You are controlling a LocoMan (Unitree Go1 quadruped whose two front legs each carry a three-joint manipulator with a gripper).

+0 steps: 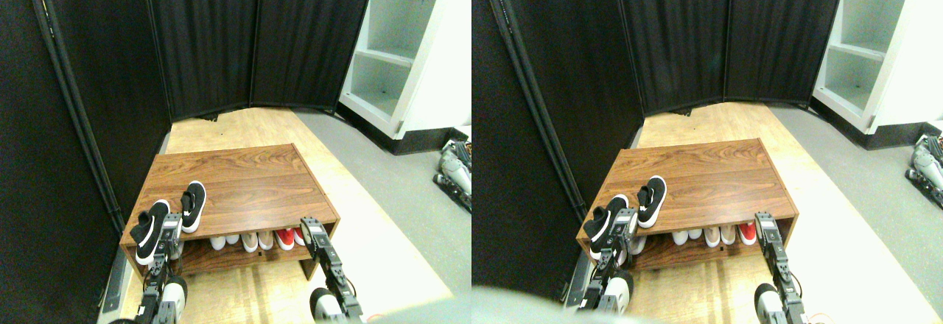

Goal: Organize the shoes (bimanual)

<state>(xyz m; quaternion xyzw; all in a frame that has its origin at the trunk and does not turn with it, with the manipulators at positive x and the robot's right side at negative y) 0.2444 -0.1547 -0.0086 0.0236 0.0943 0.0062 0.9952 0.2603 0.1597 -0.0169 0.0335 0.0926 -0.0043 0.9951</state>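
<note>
Before you stands a black curtain (206, 37), with white shelving (401, 51) at the right. In front of it, on a pale wooden floor panel (243, 129), sits a brown wooden shoe rack (250, 184).

Both black sneakers rest on the rack's top surface near its front left corner. One shoe (151, 230) lies at the corner itself, its toe hanging over the front edge. The other shoe (194, 205) lies just beside it, further along the front edge, toe also at the edge.

On the shelf beneath, white and beige shoes (247, 241) stand in a row with red shoes (286, 238) at the right end.

Your left gripper (171, 230) sits between the two sneakers at the front edge; you cannot tell how its jaws stand. Your right gripper (312, 230) is at the front right corner, jaws likewise unclear.
</note>
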